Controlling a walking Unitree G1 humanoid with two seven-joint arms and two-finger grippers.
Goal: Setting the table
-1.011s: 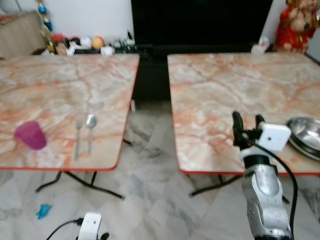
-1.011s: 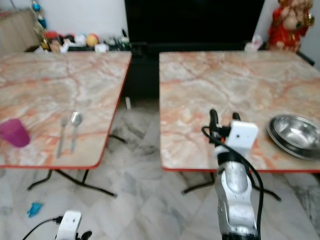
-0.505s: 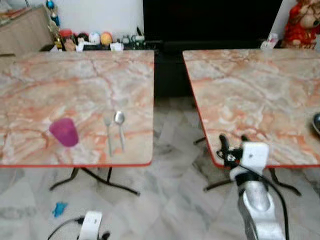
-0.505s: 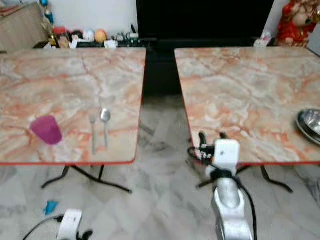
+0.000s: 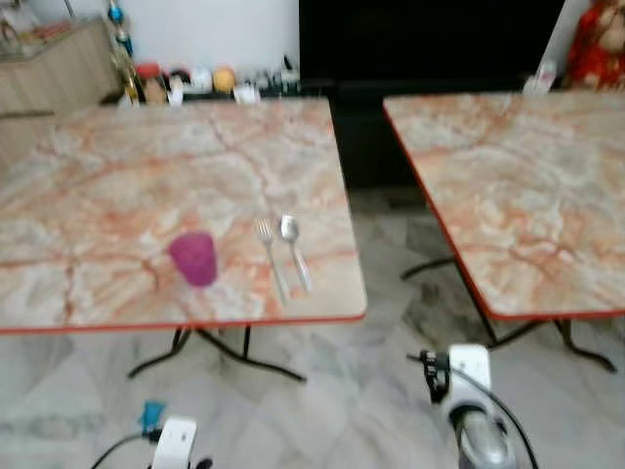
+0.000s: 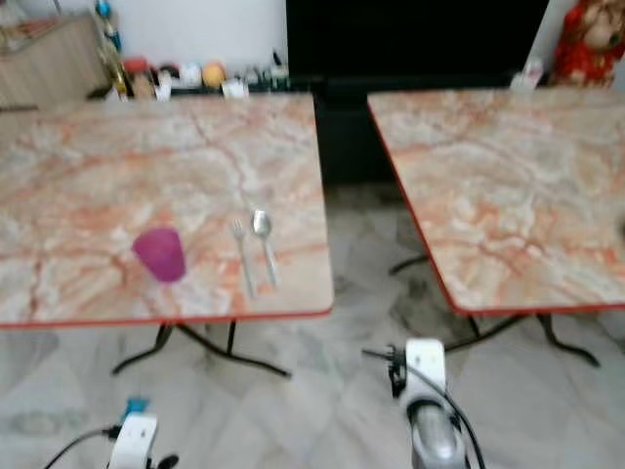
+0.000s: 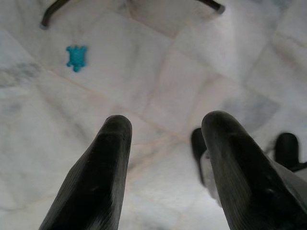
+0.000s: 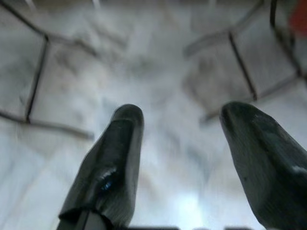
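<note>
Two marble-patterned worktops are being viewed from above, the left worktop [image 5: 117, 186] and the right worktop [image 5: 518, 186], separated by a gap of marble floor [image 5: 332, 410]. On the left worktop, near its front edge, a purple cup [image 5: 193, 258] is being shown upright, with a fork [image 5: 270, 258] and a spoon [image 5: 295, 250] lying side by side just beside it. The left hand [image 7: 163, 143] is being held well above the floor, fingers spread apart and empty, near a small blue object [image 7: 76, 57]. The right hand [image 8: 184, 139] is likewise being held open, empty, over the floor among the worktop legs.
</note>
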